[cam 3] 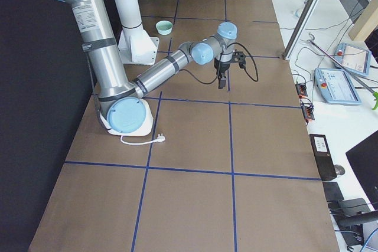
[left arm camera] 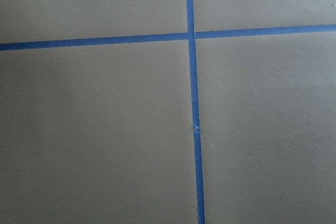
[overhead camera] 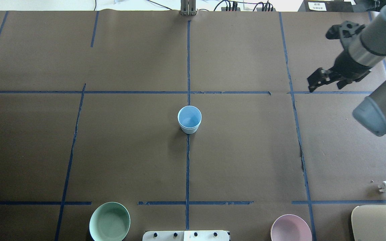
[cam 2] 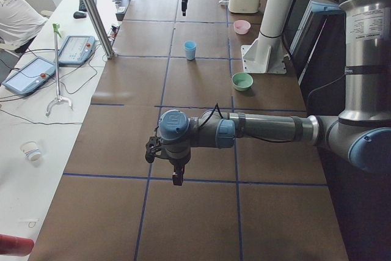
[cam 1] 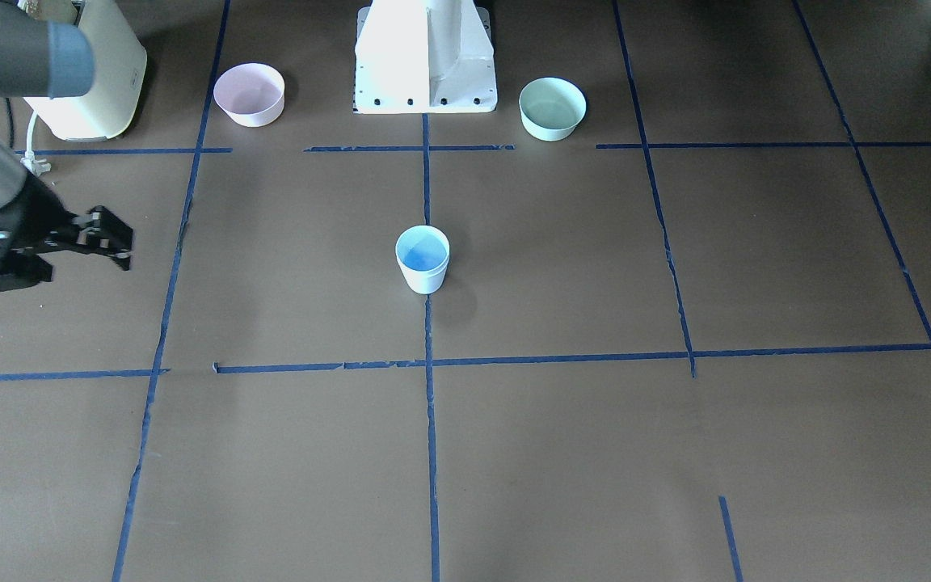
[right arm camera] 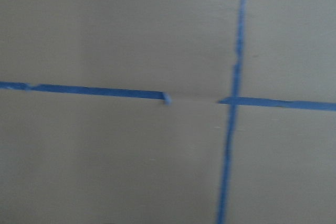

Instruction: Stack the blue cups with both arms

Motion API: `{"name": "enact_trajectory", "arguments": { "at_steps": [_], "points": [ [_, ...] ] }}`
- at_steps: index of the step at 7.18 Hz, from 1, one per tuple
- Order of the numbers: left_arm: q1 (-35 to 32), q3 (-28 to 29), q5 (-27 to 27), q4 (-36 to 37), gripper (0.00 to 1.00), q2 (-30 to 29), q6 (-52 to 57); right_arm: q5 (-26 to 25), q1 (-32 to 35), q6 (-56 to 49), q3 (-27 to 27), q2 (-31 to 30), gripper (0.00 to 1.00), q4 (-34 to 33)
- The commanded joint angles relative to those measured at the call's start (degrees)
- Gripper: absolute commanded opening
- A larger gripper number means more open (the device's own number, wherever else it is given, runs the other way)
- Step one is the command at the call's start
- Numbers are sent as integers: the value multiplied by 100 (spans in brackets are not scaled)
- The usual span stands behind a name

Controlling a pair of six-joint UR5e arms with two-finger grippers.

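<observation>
One pale-blue cup shape [cam 1: 423, 259] stands upright at the table's middle on the blue centre tape line; it also shows in the overhead view [overhead camera: 189, 119] and the left view [cam 2: 190, 49]. I cannot tell whether a second cup sits nested in it, and no separate second blue cup shows. My right gripper [cam 1: 124, 246] hangs empty above the table, far to the cup's side, jaws apart; it also shows in the overhead view [overhead camera: 312, 83]. My left gripper [cam 2: 177, 178] shows only in the left view, pointing down over bare table far from the cup; I cannot tell if it is open or shut.
A pink bowl [cam 1: 249, 94] and a mint-green bowl [cam 1: 552, 108] flank the white pedestal [cam 1: 425, 56] at the robot's side. A cream toaster [cam 1: 102, 73] stands beyond the pink bowl, with its white plug [overhead camera: 385, 186] lying on the table. Both wrist views show only brown paper and blue tape.
</observation>
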Motion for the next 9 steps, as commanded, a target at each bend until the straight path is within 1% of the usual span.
{"name": "enact_trajectory", "arguments": {
  "at_steps": [1, 2, 3, 4, 5, 6, 9],
  "points": [
    [0, -15, -32, 0, 100, -3, -18, 573, 1355, -2365, -49, -1084, 100, -51],
    [8, -33, -23, 0, 100, -3, -44, 723, 1866, -3174, -110, -1462, 100, -60],
    [8, -42, 29, 35, 100, -3, -62, 733, 2254, -3817, -172, -1823, 100, -60],
    [8, 2, 4, 62, 100, 49, -71, 733, 2484, -4032, -190, -2114, 100, -34],
    [0, -50, 12, 10, 100, 67, -18, 707, 2573, -4026, -190, -2212, 100, -42],
    [0, 132, 29, 79, 100, 76, -18, 716, 2565, -3939, -329, -2318, 100, 10],
    [8, 187, 38, 27, 100, 138, 0, 742, 2557, -3947, -435, -2319, 100, 19]
  ]
}}
